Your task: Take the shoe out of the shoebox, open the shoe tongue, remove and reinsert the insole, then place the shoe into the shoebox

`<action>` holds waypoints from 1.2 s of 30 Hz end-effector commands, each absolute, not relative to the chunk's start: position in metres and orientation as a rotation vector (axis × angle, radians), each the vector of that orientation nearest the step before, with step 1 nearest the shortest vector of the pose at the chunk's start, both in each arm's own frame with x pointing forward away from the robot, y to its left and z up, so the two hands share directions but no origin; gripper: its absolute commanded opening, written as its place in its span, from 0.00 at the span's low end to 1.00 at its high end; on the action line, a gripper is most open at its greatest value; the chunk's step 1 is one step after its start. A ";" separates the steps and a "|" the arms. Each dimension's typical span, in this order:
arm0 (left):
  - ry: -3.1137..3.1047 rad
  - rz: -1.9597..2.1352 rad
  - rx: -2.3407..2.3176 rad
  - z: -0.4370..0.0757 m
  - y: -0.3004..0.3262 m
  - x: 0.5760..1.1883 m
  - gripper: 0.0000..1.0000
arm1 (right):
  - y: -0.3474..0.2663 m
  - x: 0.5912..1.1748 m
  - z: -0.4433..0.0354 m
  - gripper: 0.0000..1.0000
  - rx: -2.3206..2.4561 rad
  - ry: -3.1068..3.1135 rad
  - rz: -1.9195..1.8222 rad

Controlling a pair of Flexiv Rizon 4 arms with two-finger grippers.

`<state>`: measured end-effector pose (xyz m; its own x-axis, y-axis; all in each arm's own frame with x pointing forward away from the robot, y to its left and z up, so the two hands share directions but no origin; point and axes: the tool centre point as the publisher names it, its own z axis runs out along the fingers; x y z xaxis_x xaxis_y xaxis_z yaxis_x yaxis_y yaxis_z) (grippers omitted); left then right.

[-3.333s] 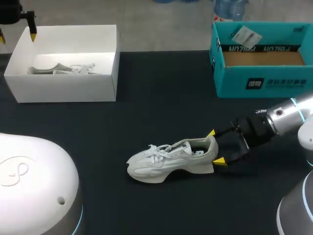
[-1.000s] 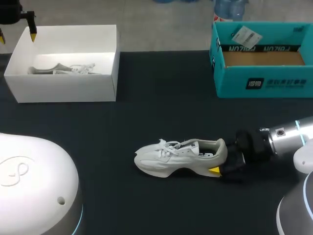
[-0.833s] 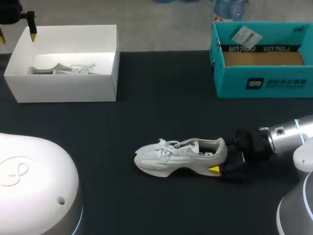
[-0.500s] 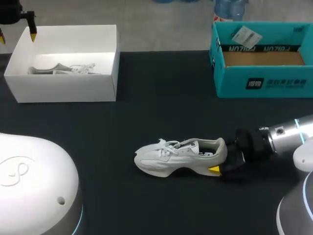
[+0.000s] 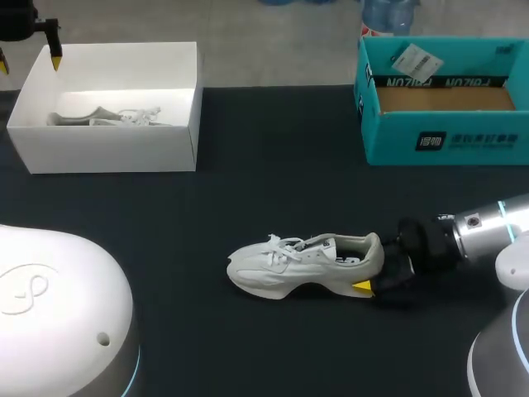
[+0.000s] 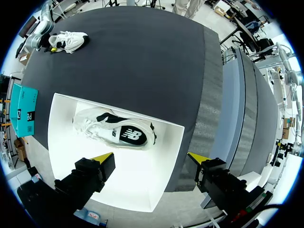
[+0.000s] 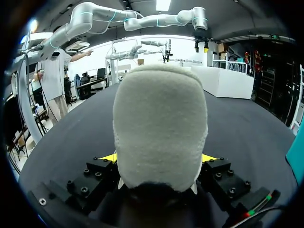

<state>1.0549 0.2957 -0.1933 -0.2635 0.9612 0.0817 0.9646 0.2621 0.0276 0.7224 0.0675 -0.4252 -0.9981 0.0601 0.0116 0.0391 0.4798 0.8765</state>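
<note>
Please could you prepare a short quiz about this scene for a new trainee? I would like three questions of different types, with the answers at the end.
1. True or false: the white shoebox holds nothing.
2. The right gripper is shut on which part of the shoe on the table? A) toe B) heel C) laces
3. Fill in: the left gripper hangs open above the ____ shoebox.
Key: 1 false, a second shoe lies in it; 2 B; 3 white.
</note>
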 end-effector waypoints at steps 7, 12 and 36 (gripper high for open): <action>-2.548 -0.288 -1.785 -0.183 0.286 1.022 1.00 | 0.069 0.723 -0.426 0.00 0.092 2.688 1.583; -2.625 -0.260 -1.718 -0.183 0.280 1.005 1.00 | 0.069 0.723 -0.426 0.00 0.092 2.688 1.583; -2.903 -0.118 -1.103 -0.211 0.258 0.924 1.00 | 0.069 0.723 -0.426 0.00 0.092 2.688 1.583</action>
<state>0.9353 0.2583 -0.2127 -0.7614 0.6446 0.0686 0.6477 0.7610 0.0367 0.7227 0.0676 -0.4253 -0.9981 0.0599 0.0116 0.0390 0.4799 0.8765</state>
